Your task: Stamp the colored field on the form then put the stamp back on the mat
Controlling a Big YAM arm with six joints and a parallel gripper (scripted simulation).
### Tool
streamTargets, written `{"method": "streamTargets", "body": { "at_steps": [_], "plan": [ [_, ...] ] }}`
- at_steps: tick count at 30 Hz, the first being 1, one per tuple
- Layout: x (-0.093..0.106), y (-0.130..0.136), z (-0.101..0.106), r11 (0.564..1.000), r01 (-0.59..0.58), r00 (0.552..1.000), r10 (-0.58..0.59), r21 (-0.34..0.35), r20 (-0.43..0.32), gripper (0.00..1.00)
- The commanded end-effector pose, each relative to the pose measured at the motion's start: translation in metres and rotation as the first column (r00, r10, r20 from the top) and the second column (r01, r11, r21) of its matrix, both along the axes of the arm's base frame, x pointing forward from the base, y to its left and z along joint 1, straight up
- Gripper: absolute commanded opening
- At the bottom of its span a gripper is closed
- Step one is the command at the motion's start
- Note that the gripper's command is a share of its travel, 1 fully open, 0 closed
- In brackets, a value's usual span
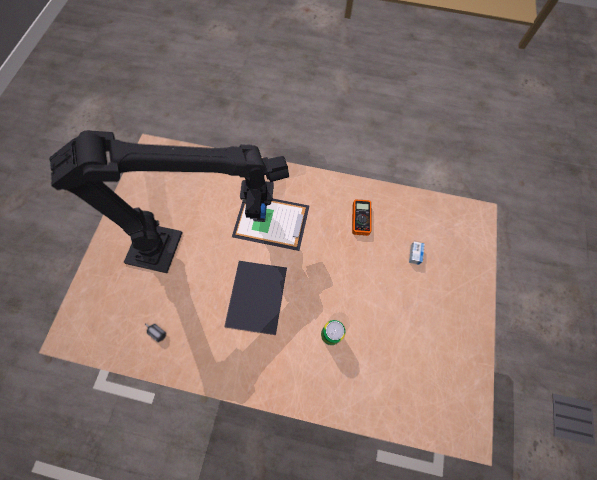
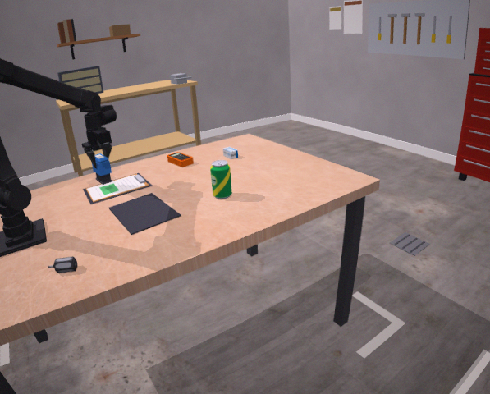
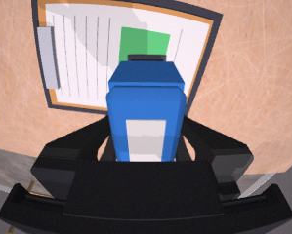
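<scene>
Over the form (image 2: 116, 186), left of the dark mat (image 2: 144, 212) and the can (image 2: 221, 180), the gripper (image 2: 98, 155) is clamped on the blue stamp (image 2: 102, 166), upright just above the green field (image 2: 108, 189). The stamp looks rigid, boxy and light; gripping its flat sides up high should keep it square.

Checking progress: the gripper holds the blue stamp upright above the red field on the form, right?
Not quite: the field is green, not red, as the wrist view shows. The gripper does hold the blue stamp upright above the form.
</scene>
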State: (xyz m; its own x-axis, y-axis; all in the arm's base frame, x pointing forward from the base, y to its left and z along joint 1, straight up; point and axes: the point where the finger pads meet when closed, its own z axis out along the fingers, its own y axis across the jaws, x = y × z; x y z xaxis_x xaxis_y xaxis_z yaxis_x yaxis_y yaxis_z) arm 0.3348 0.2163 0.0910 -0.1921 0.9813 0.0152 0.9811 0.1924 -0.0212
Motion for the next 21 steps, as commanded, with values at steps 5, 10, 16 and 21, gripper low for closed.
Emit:
{"method": "streamTargets", "body": {
  "at_steps": [5,10,16,21],
  "plan": [
    [0.0132,-0.0174,0.0164,0.985,0.174,0.984,-0.174,0.003,0.039,0.28],
    [0.0083,-0.0091,0.0164,0.988,0.152,0.988,-0.152,0.006,0.037,0.28],
    [0.0121,-0.0156,0.0164,0.986,0.165,0.986,-0.165,0.006,0.037,0.28],
    [0.011,-0.0136,0.0164,0.987,0.159,0.987,-0.159,0.006,0.037,0.28]
  ]
}}
